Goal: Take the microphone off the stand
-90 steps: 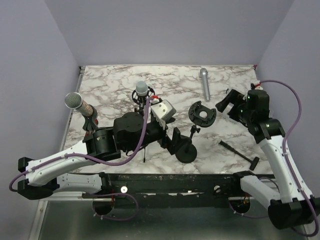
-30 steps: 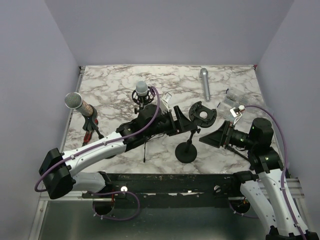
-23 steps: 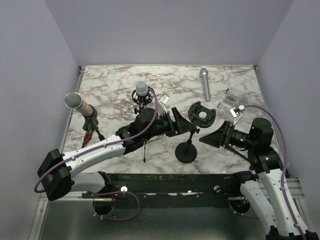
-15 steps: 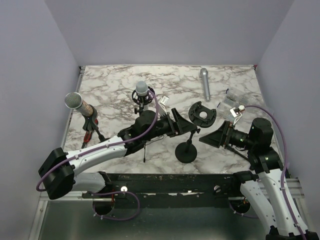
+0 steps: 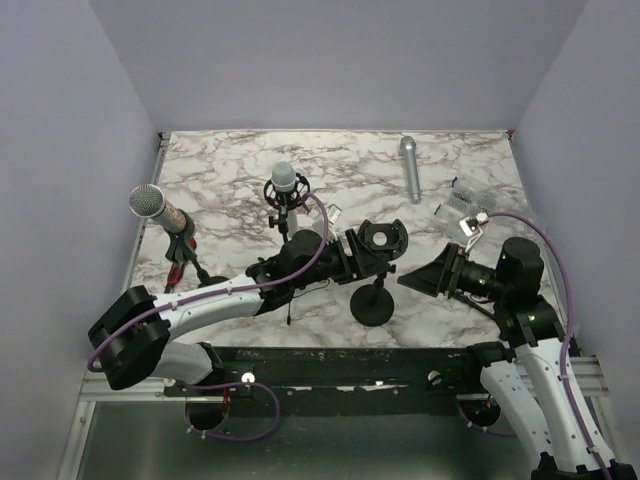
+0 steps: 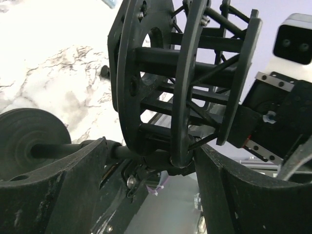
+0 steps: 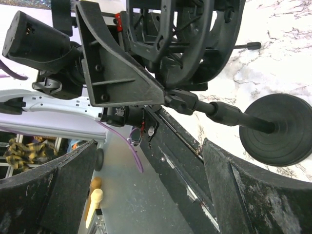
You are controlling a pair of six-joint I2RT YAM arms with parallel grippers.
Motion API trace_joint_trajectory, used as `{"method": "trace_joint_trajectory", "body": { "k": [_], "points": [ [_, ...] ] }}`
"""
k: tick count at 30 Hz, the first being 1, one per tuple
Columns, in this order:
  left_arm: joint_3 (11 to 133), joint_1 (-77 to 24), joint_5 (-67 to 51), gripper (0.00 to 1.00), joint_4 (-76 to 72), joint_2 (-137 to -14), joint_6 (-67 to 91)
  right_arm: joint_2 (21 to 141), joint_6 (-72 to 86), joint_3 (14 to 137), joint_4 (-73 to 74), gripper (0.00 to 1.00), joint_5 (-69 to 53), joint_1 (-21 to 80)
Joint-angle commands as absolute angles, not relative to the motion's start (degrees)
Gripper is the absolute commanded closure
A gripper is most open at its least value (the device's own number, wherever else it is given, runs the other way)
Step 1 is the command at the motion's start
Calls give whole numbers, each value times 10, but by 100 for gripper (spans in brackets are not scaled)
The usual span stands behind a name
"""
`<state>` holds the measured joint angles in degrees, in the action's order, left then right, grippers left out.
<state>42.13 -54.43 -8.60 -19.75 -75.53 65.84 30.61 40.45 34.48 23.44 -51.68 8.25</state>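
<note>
Left end effector [image 6: 151,187] straddles the empty shock mount [image 6: 183,73], centre frame; I can't tell if it's clamped. Right end effector [image 7: 146,185] is apart. Microphone [image 5: 410,168] lies on the desk [image 5: 230,160], upper right. Probably rigid and slick, so I'd grip mid-barrel.

black stand [image 5: 372,305] on white, grey-veined marble table [image 5: 230,170].

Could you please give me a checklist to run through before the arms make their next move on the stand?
1. Right gripper open: ok.
2. Left gripper fingers either side of the shock mount foot: ok.
3. Left grip firm: cannot tell.
4. Stand base flat on table: ok.
5. Microphone in this mount: not ok, it looks empty; a silver microphone lies apart.
</note>
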Motion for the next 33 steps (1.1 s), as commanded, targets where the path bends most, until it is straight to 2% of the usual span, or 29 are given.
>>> {"method": "trace_joint_trajectory", "body": {
  "k": [1,11,14,20,22,25,28,33],
  "points": [
    [378,-543,-61,31,-116,-795,627,302,394,334,246,11,-498,83],
    [381,-547,-50,30,-104,-797,611,328,375,328,294,10,-419,82],
    [402,-555,-44,23,-84,-770,579,334,396,311,310,10,-380,83],
    [435,-565,-56,1,-71,-715,532,330,404,275,290,13,-381,82],
    [444,-566,-73,1,-75,-700,520,335,385,272,290,24,-368,82],
    [466,-571,-103,1,-79,-681,498,347,374,250,254,30,-401,83],
    [488,-574,-145,1,-90,-667,475,351,369,247,239,28,-393,101],
    [512,-576,-194,1,-104,-642,447,351,387,245,224,24,-305,168]
  ]
}}
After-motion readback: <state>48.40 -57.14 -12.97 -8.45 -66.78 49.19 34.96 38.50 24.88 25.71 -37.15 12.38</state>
